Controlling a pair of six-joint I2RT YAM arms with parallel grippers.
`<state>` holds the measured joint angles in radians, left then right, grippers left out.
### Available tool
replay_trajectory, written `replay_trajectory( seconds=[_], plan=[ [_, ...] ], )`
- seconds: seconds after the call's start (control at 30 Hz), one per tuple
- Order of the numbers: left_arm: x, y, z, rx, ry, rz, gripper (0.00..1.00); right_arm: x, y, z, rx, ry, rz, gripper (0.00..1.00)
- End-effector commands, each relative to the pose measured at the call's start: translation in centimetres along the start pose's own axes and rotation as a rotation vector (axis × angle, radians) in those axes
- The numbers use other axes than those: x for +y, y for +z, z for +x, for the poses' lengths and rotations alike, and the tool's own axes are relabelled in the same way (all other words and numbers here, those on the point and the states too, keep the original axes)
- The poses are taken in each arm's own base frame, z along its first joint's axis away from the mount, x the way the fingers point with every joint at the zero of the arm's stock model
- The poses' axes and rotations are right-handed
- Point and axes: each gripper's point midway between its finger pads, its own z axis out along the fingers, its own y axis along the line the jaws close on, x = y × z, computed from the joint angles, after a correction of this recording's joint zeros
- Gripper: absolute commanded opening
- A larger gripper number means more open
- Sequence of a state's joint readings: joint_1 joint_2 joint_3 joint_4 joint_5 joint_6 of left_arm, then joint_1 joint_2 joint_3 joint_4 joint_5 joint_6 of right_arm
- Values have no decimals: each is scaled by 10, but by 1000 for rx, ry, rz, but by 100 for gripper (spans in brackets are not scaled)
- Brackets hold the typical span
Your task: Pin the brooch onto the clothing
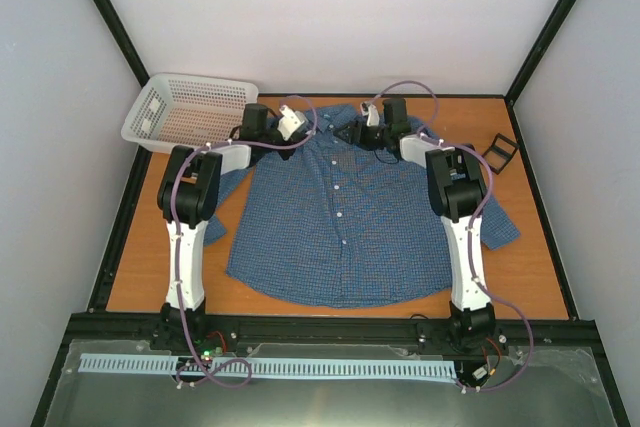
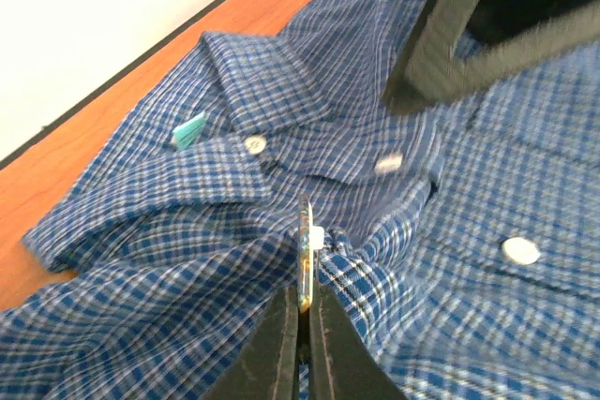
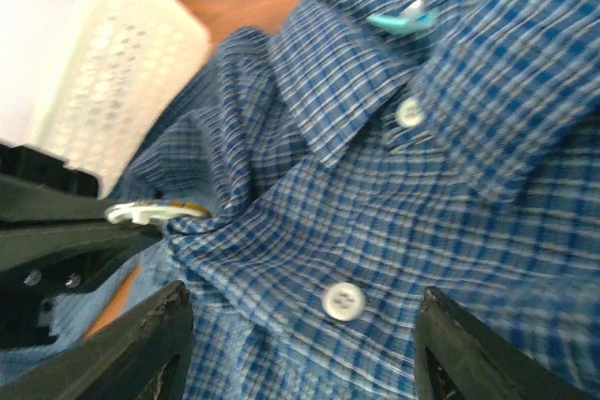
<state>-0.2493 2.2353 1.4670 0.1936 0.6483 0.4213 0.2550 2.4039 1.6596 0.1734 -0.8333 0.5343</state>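
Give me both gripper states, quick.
Left gripper: closed on the brooch.
Right gripper: open, holding nothing, over the shirt.

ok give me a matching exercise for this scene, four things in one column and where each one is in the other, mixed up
Things
1. white perforated plastic basket
2. small black square hinged box
3. blue fine-checked collared shirt
4. tiny golden-brown metallic brooch

Places
a. pinched between the left fingers
b. spread across the middle of the orange wooden table
c. far left corner
d. far right side, lying open

Pairs: 1-c, 2-d, 3-b, 4-a
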Motion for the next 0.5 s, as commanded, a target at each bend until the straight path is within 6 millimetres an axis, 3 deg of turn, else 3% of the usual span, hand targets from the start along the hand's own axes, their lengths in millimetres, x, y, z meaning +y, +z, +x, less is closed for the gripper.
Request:
replay_trajectory(
  seconds=[0.0, 0.1, 0.17, 0.23, 0.33, 0.43, 0.47],
  plan=[
    [17, -4, -14, 65, 202, -180, 4, -28, -26, -11, 45, -66, 313, 62],
    [11, 6, -4, 133, 284, -204, 7, -55, -31, -15, 86, -63, 470, 59],
    [4, 10, 1, 165, 305, -196, 16, -70, -37, -30, 81, -83, 580, 55],
    [-1, 8, 0, 174, 263, -171, 30, -80, -41, -34, 86, -94, 645, 53],
    [-1, -3, -13, 137, 151, -138, 60, -88, -45, -36, 100, -117, 700, 53],
    [14, -26, -29, 72, -37, -183, 64, -97, -47, -34, 120, -129, 738, 52],
    [17, -32, -29, 70, -108, -199, 63, -109, -59, -37, 119, -114, 767, 51]
  ],
)
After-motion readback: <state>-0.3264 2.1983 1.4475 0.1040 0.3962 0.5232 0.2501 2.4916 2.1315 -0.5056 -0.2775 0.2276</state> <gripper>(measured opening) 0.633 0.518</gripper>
